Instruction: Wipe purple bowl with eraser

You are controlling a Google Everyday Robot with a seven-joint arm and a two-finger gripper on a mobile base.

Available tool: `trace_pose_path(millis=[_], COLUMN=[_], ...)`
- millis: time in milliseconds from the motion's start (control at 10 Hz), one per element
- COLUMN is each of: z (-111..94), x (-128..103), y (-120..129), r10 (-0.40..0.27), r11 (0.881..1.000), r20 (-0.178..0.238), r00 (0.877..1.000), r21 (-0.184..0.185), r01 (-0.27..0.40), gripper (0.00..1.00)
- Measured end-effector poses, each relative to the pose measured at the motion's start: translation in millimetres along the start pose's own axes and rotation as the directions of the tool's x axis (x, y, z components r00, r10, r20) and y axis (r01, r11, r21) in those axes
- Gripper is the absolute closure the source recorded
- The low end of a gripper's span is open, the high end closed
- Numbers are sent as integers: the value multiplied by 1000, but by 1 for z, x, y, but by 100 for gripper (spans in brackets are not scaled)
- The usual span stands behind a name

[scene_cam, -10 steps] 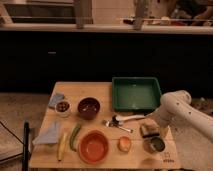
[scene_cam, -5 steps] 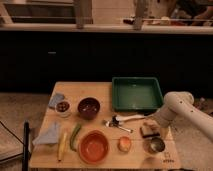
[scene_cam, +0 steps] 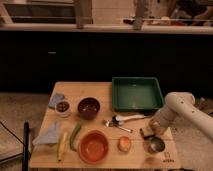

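The purple bowl (scene_cam: 89, 107) stands on the left-middle of the wooden table, dark and deep, with nothing touching it. The eraser (scene_cam: 146, 133) is a small dark block with a tan base, lying near the table's right edge just above the metal cup (scene_cam: 154, 145). My gripper (scene_cam: 151, 128) hangs at the end of the white arm that comes in from the right. It is down at the eraser, directly over or on it, and covers part of it. It is far to the right of the purple bowl.
A green tray (scene_cam: 136, 93) sits at the back right. An orange bowl (scene_cam: 94, 146), an orange fruit (scene_cam: 124, 143), a green and a yellow vegetable (scene_cam: 75, 136), a small white bowl (scene_cam: 63, 106), blue cloths (scene_cam: 48, 134) and utensils (scene_cam: 122, 119) lie across the wooden table (scene_cam: 105, 89).
My gripper has come down a little and its fingers have closed much of the way. The arm has stayed at the eraser with a slight shift of its elbow. The objects on the table have not moved.
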Motion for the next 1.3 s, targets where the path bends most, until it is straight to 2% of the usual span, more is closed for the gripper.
trace_pose_path(millis=[200, 300, 700, 1300], z=[-5, -7, -22, -76], x=[2, 3, -1, -16], y=[1, 0, -4, -14], r10=[4, 5, -12, -52], r11=[1000, 1000, 999, 992], r20=[-5, -6, -9, -24], r00=[1000, 1000, 1000, 998], r21=[9, 13, 37, 118], r01=[-4, -5, 12, 54], gripper=[95, 99, 100, 100])
